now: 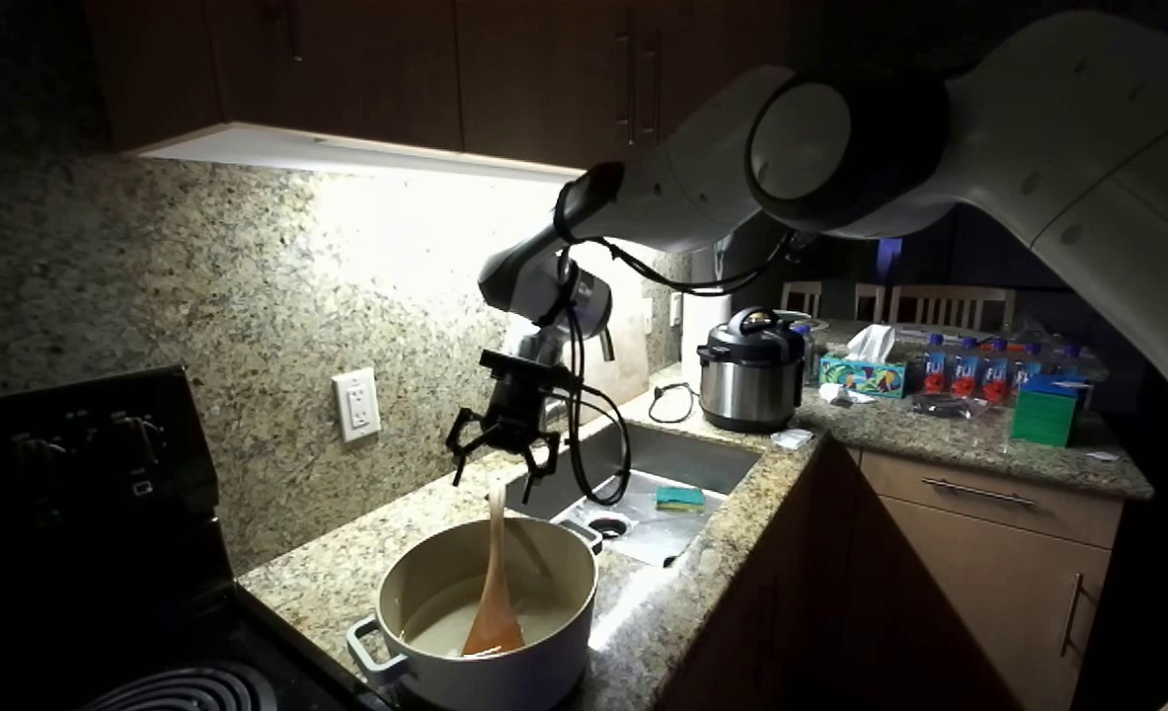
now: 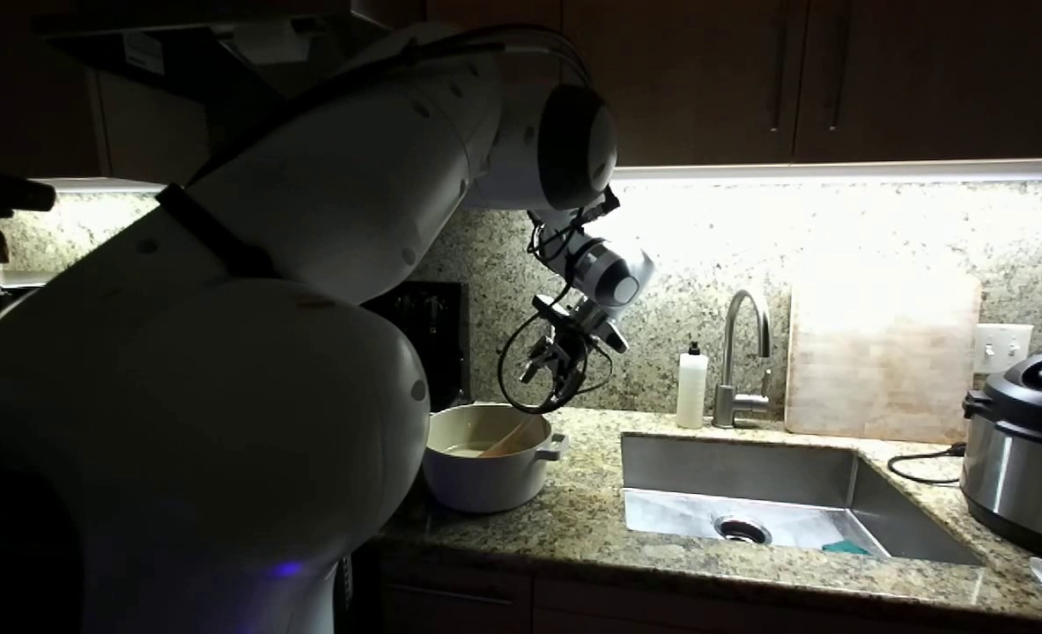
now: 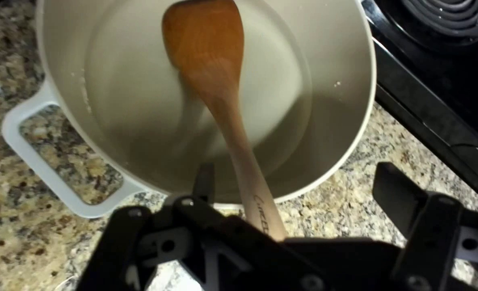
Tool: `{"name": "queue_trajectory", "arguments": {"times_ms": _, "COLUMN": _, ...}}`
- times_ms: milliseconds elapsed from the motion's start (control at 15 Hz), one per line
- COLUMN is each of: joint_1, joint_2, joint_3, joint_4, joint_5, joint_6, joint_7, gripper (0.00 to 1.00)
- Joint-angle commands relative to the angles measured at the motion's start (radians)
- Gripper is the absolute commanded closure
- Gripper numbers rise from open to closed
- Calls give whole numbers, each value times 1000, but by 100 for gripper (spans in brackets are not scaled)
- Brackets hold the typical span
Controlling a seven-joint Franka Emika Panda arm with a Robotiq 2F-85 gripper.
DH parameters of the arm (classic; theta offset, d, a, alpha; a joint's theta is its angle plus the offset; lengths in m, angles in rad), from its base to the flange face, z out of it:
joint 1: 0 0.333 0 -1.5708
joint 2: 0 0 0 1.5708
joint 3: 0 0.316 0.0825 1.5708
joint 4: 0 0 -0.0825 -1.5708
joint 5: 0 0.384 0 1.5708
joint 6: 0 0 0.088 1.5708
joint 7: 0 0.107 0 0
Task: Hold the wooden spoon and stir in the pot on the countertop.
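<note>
The cream-white pot (image 1: 549,681) stands on the speckled granite countertop (image 1: 322,578), with shallow clear liquid inside. A wooden spoon (image 3: 206,48) leans in it, its broad end down in the pot and its handle rising past the rim. My gripper (image 1: 493,491) hangs just above the handle's upper end, jaws spread wide. From the wrist, the handle passes through the view between the gripper's (image 3: 294,171) two fingers, closer to the left one and apart from both. Its top end is hidden there by the gripper's body. In an exterior view the pot (image 2: 485,482) and spoon (image 2: 510,438) show below the gripper.
A black stove (image 1: 189,681) adjoins the pot's side. Beyond the pot lies a steel sink (image 2: 750,471) with a sponge (image 1: 679,498). A faucet (image 2: 730,361), soap bottle (image 2: 691,387) and cutting board (image 2: 882,357) line the backsplash; a steel-and-black cooker (image 1: 751,380) stands farther along.
</note>
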Motion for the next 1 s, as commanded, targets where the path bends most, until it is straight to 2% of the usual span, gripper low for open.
{"name": "queue_trajectory", "arguments": {"times_ms": 0, "joint_1": 1, "joint_2": 15, "joint_3": 23, "joint_4": 19, "joint_5": 40, "joint_6": 83, "joint_7": 71, "gripper": 0}}
{"name": "queue_trajectory", "arguments": {"times_ms": 133, "joint_1": 13, "joint_2": 11, "joint_3": 19, "joint_4": 17, "joint_5": 28, "joint_6": 123, "joint_7": 116, "gripper": 0}}
{"name": "queue_trajectory", "arguments": {"times_ms": 400, "joint_1": 31, "joint_2": -10, "joint_3": -8, "joint_4": 2, "joint_5": -11, "joint_6": 118, "joint_7": 222, "gripper": 0}}
{"name": "queue_trajectory", "arguments": {"times_ms": 733, "joint_1": 47, "joint_2": -8, "joint_3": -37, "joint_4": 32, "joint_5": -100, "joint_6": 41, "joint_7": 317, "gripper": 0}}
{"name": "queue_trajectory", "arguments": {"times_ms": 933, "joint_1": 48, "joint_2": 24, "joint_3": -38, "joint_4": 104, "joint_5": -155, "joint_6": -61, "joint_7": 318, "gripper": 0}}
